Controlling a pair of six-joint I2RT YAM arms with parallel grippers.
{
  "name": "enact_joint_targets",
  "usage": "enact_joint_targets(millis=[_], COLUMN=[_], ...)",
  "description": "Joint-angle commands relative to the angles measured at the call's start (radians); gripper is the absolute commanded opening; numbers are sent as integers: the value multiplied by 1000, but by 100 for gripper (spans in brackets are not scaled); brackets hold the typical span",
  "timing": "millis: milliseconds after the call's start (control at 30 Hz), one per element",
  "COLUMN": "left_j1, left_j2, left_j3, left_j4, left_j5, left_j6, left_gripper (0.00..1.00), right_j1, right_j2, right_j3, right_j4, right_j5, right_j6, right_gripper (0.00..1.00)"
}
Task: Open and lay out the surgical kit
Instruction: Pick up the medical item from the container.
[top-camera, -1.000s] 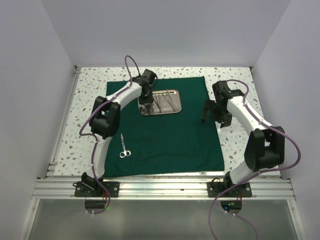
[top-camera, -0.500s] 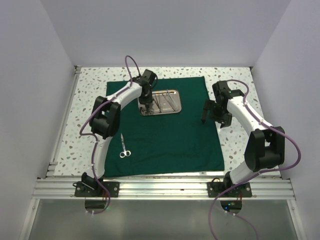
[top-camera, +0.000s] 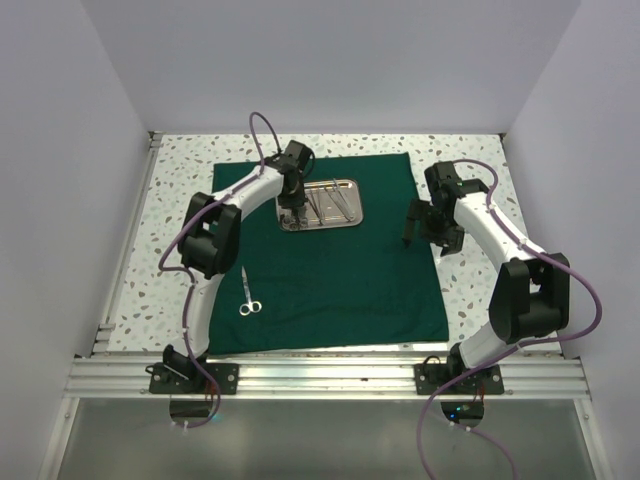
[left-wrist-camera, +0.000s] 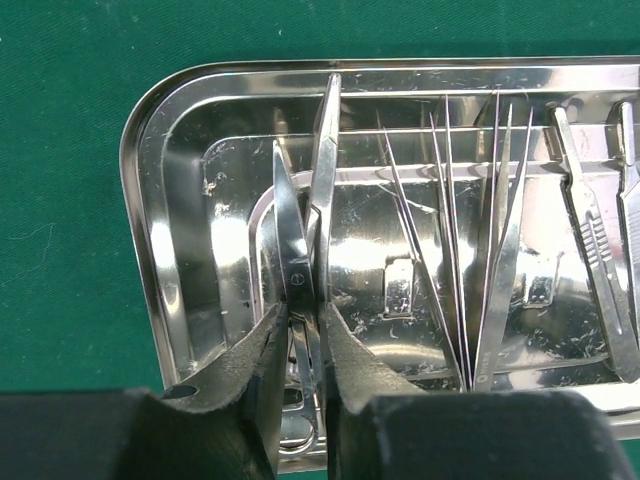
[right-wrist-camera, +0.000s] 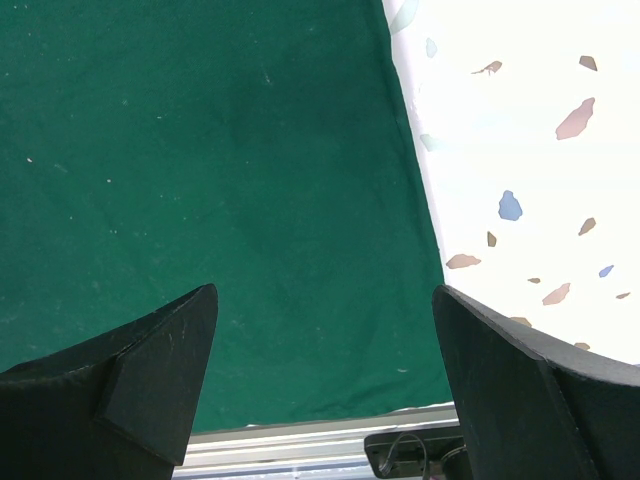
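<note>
The dark green cloth wrap (top-camera: 330, 260) lies spread flat on the table. The steel tray (top-camera: 350, 213) sits on its far part and fills the left wrist view (left-wrist-camera: 160, 290). My left gripper (top-camera: 291, 213) reaches into the tray's left end, shut on a pair of scissors (left-wrist-camera: 300, 235) just below the pivot (left-wrist-camera: 304, 312). Tweezers (left-wrist-camera: 500, 250) and scalpel handles (left-wrist-camera: 600, 260) lie in the tray to the right. Another pair of scissors (top-camera: 246, 292) lies on the cloth at near left. My right gripper (top-camera: 406, 240) hangs open and empty over the cloth's right edge (right-wrist-camera: 325, 300).
The speckled tabletop (top-camera: 470, 160) shows around the cloth, also in the right wrist view (right-wrist-camera: 520, 130). An aluminium rail (top-camera: 330, 375) runs along the near edge. White walls enclose the table on three sides.
</note>
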Motion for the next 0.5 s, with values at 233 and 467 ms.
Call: enact_joint_targets(millis=[233, 467], left_j1=[17, 17], left_j2=[8, -13], left_j3=[-52, 30], left_j4=[29, 7], left_j5=[11, -1], left_j6=[7, 25], left_gripper=[5, 0], right_j1=[4, 4], right_j2=[-2, 4], right_j3=[22, 27], right_j4=[-9, -6], right_j5=[15, 13], right_j6=[-24, -24], right_gripper=[93, 93])
